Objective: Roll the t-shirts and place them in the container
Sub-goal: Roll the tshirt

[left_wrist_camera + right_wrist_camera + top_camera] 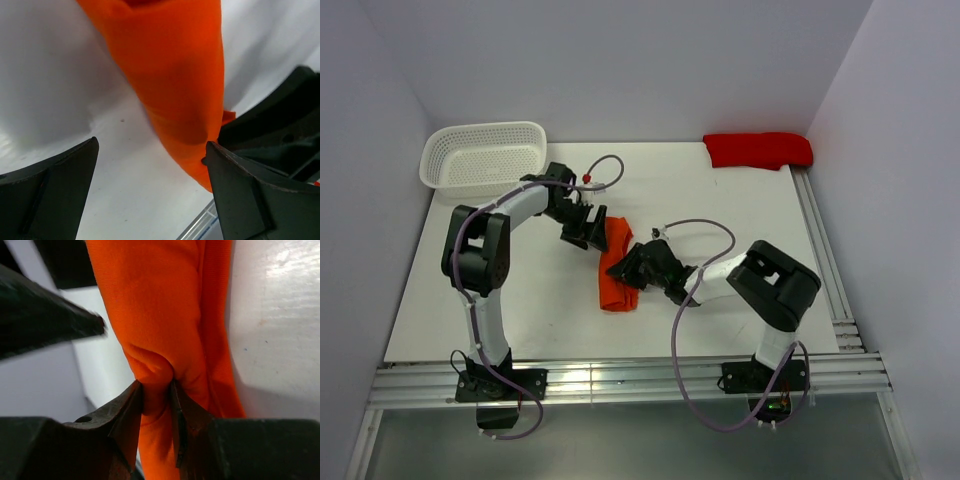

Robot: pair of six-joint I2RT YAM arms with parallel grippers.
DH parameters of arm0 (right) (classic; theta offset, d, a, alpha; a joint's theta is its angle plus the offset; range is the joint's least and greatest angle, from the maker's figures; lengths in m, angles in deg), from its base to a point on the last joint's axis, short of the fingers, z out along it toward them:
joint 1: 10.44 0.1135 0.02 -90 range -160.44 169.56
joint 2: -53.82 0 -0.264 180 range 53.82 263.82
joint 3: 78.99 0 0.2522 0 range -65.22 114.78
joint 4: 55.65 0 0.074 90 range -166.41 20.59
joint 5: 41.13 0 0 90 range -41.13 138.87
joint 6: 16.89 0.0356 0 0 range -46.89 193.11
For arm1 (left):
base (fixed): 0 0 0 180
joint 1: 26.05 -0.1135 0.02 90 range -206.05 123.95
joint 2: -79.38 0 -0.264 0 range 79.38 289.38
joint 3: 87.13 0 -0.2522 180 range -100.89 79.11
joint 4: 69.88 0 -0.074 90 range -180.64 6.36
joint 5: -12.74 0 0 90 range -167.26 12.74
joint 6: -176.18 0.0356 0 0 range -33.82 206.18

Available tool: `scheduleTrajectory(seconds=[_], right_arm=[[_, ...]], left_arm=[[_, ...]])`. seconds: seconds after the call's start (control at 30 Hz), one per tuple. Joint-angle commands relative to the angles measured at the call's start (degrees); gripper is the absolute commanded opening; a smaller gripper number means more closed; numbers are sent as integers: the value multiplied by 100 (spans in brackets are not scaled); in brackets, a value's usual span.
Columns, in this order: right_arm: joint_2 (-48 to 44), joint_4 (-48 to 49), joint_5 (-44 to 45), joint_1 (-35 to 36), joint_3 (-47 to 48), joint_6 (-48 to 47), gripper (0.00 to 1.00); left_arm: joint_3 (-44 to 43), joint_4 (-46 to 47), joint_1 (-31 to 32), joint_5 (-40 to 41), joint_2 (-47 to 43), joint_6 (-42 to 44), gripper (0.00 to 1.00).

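Note:
The orange t-shirt [616, 268] lies mid-table as a long narrow folded strip. My left gripper [590, 230] hovers at its far end. In the left wrist view its jaws [151, 145] stand wide open over bare table, and the orange cloth [175, 75] only brushes the right finger. My right gripper [632, 268] sits at the strip's right side. In the right wrist view it [155, 385] is shut on a pinched fold of the orange cloth [160, 315]. The red t-shirt [757, 150] lies bundled at the far right corner, away from both grippers.
A white mesh basket [485, 155] stands at the far left corner behind the left arm. Metal rails [820, 250] run along the table's right and near edges. Walls close in on the left, back and right.

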Motion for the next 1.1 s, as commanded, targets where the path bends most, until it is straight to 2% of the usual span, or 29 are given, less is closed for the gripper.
scheduleTrajectory(seconds=[0.0,0.23,0.43,0.67,0.73,0.77,0.9,1.07], right_arm=[[499,1009,-640,-129,-461,481,33],[808,2030,-851,-217,-944,1008,32],[1186,2946,-1062,-191,-998,1405,30],[817,2077,-852,-173,-866,1124,33],[738,1726,-782,-173,-761,948,35],[668,1532,-694,-173,-734,895,39],[-25,208,-158,-77,-594,509,49],[-1061,-1488,798,12,-365,157,52]], left_arm=[[303,529,21,-832,-200,154,94],[602,1047,21,-719,-15,-171,90],[269,882,82,-210,178,-470,78],[5,582,320,651,319,-522,58],[-22,564,381,914,345,-566,53],[-31,538,407,1003,363,-566,49],[-66,442,583,1434,416,-549,46],[-92,389,698,1671,433,-523,46]])
